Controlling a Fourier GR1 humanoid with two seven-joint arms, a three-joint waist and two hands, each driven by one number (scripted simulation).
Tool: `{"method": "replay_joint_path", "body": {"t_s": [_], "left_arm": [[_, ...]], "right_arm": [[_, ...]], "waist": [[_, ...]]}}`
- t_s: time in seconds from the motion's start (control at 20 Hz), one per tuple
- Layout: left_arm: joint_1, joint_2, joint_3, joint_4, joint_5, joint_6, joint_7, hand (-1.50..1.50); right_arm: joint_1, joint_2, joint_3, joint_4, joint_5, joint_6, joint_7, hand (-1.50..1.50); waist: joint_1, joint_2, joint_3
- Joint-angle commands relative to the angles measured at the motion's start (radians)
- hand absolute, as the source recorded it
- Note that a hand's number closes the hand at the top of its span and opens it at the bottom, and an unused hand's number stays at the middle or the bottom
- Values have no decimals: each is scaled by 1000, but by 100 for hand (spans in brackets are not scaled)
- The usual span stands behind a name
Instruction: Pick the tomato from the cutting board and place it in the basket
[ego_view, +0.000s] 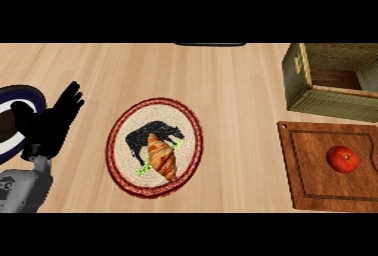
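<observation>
Head view: tomato (342, 159) on the cutting board (310, 192) at the desk's (221, 75) right, basket (325, 97) just beyond it; left hand (49, 124) rests at the left, fingers straight and empty, right hand unseen. Being round, the tomato could roll off the board if nudged. Pale wood desk also carries a woven mat (122, 135) with a croissant (162, 157).
</observation>
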Motion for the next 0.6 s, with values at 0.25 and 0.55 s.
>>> {"method": "replay_joint_path", "body": {"t_s": [0.25, 0.55], "left_arm": [[-11, 9, 21, 24, -6, -21, -13, 0], [-23, -21, 8, 11, -17, -4, 14, 0]], "right_arm": [[59, 86, 114, 148, 65, -23, -333, -150], [68, 242, 215, 194, 123, -174, -341, -150]], "waist": [[5, 1, 0], [-2, -3, -1]]}}
